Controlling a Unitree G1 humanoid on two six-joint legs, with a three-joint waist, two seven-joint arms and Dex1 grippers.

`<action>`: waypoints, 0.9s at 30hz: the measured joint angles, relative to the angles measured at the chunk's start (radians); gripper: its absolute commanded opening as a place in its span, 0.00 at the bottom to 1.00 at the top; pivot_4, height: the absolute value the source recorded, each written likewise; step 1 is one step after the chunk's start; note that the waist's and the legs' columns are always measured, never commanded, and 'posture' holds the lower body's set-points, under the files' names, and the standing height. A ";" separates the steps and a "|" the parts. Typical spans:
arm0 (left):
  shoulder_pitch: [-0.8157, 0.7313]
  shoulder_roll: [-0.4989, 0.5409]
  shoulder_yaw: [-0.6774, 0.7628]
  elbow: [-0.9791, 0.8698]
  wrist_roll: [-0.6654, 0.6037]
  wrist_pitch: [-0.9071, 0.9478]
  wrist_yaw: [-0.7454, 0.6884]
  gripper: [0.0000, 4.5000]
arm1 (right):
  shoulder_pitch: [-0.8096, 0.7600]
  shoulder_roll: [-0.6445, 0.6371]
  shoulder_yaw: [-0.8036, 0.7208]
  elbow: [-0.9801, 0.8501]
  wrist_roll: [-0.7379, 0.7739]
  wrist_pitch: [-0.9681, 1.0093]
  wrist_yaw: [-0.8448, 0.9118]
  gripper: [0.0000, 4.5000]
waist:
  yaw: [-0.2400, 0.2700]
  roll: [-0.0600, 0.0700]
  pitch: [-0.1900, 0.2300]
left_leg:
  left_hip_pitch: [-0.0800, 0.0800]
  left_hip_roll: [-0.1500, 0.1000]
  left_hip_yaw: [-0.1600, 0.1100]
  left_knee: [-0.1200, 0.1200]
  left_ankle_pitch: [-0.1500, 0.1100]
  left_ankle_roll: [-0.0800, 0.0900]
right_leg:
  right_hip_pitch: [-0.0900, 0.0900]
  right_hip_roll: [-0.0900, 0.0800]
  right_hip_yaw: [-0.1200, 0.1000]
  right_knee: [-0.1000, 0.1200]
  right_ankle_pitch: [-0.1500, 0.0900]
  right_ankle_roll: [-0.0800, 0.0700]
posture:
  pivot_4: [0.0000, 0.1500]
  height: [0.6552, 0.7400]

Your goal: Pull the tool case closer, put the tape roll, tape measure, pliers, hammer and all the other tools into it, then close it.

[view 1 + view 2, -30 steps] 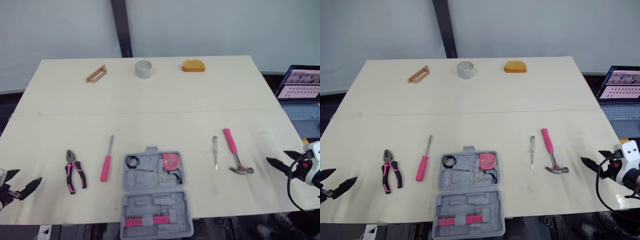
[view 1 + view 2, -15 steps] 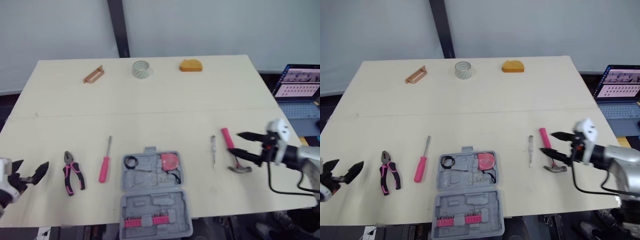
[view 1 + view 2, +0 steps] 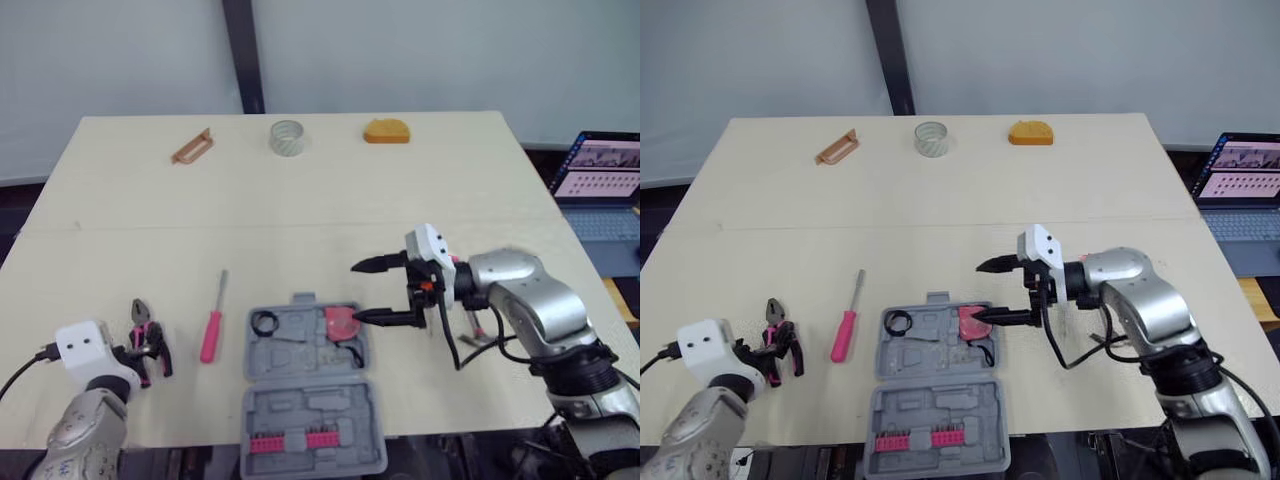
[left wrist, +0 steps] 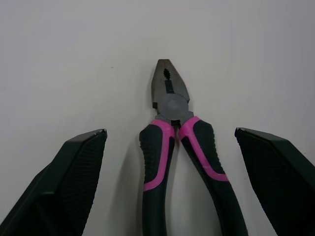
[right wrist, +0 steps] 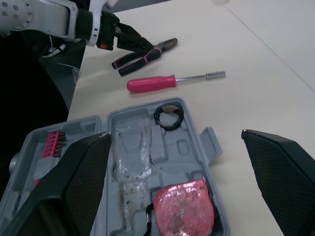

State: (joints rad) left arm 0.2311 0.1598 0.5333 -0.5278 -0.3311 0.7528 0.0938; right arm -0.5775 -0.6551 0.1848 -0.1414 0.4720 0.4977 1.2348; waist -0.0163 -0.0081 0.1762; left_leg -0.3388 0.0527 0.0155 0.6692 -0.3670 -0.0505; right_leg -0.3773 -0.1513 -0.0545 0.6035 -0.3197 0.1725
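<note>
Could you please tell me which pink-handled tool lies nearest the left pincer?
The pliers, framed by the open left pincer; the pink screwdriver lies farther off, beside the tool case.

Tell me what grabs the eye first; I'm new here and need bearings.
The open grey plastic tool case sits at the near edge of the pale table, a pink tape measure inside. The right gripper hovers open by its far right corner; the left gripper, open, straddles the black-and-pink pliers.

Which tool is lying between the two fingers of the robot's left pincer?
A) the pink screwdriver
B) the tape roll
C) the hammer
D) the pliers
D: in the left wrist view, the pliers lie inside the wide-open left pincer.
</note>
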 measured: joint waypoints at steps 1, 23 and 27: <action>-0.002 -0.012 -0.002 -0.002 0.010 -0.001 0.015 1.00 | -0.012 0.002 0.001 0.006 0.000 0.000 0.003 0.99 | 0.003 0.000 0.000 | 0.000 0.000 0.000 0.000 0.000 0.000 | 0.000 0.000 0.000 0.000 0.000 0.000 | 1.00 1.00; -0.124 -0.095 -0.081 0.076 0.094 0.058 0.138 1.00 | -0.090 0.079 0.033 0.065 -0.042 -0.020 0.010 0.99 | 0.015 0.000 0.000 | -0.001 0.000 0.000 0.002 0.000 0.000 | 0.000 0.000 -0.001 0.000 0.000 0.000 | 1.00 1.00; -0.139 -0.117 -0.073 0.068 0.103 0.089 0.174 1.00 | -0.090 0.079 0.033 0.065 -0.042 -0.020 0.010 0.99 | 0.014 0.000 0.000 | -0.001 0.000 0.000 0.002 0.000 0.000 | 0.000 0.000 0.000 0.000 0.000 0.000 | 1.00 1.00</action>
State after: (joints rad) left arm 0.0917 0.0425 0.4600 -0.4603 -0.2283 0.8419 0.2676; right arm -0.6679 -0.5762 0.2179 -0.0763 0.4297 0.4776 1.2445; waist -0.0021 -0.0081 0.1760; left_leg -0.3395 0.0527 0.0154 0.6708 -0.3670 -0.0506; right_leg -0.3775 -0.1512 -0.0550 0.6040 -0.3195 0.1721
